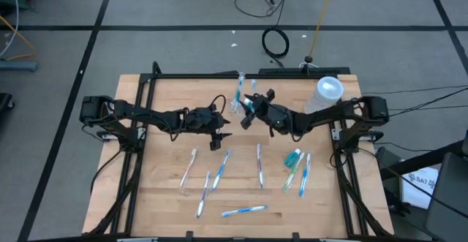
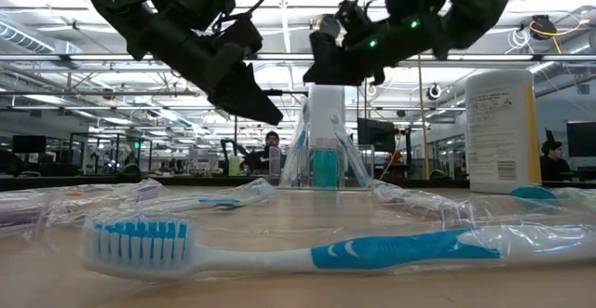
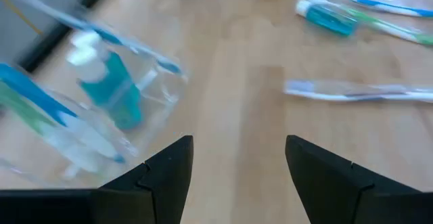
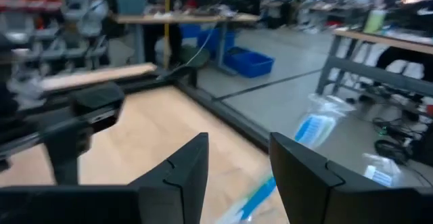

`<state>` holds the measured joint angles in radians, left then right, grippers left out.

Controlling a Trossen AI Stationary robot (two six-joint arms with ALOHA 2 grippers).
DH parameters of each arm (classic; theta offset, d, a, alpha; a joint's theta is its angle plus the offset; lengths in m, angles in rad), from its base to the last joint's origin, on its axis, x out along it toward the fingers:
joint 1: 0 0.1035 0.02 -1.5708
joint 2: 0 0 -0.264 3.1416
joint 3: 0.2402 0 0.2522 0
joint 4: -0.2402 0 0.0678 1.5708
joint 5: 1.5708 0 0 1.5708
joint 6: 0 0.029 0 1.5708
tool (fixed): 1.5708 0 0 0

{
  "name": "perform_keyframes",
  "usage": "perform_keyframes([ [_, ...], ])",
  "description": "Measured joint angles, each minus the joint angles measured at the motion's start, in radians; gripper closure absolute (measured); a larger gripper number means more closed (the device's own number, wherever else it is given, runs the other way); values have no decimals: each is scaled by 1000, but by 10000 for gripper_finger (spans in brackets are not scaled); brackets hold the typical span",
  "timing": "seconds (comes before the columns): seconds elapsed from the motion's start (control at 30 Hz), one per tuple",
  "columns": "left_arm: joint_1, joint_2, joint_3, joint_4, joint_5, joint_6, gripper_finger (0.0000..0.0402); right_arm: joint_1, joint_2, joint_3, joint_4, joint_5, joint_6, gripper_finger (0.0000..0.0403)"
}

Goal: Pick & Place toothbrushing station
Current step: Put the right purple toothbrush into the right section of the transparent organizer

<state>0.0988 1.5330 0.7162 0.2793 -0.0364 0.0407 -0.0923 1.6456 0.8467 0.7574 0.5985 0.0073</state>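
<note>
Standing at the counter's (image 1: 168, 198) far edge, the clear toothbrushing station (image 1: 240, 96) rises upright, brushes and a teal bottle inside. Both arms hang above it: the right pincer (image 1: 251, 112) just beside it, fingers apart and empty, nearer; the left pincer (image 1: 218, 134) a little nearer the front, also spread and empty.

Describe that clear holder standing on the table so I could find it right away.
Look to the far middle edge of the wooden table, between the two gripper tips. The small see-through plastic holder stands upright there, holding a teal bottle and toothbrushes, unlike the whitish cylinder and the flat-lying toothbrushes.
</note>
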Motion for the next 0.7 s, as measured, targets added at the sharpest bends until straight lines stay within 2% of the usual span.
perform_keyframes([
  [0.13, -17, 0, 0, -41, 45, -23, 162, 24, -84, 0, -130, -77, 70, 252],
  [0.37, -43, 0, 0, -94, 44, -45, 162, 80, -196, 0, -323, -238, 251, 255],
  [0.5, -35, -53, 0, -163, 44, -124, 163, 147, -220, 0, -306, -263, 261, 263],
  [0.7, -6, -269, 0, -417, 62, -182, 163, 235, -226, 0, -206, -258, 222, 265],
])
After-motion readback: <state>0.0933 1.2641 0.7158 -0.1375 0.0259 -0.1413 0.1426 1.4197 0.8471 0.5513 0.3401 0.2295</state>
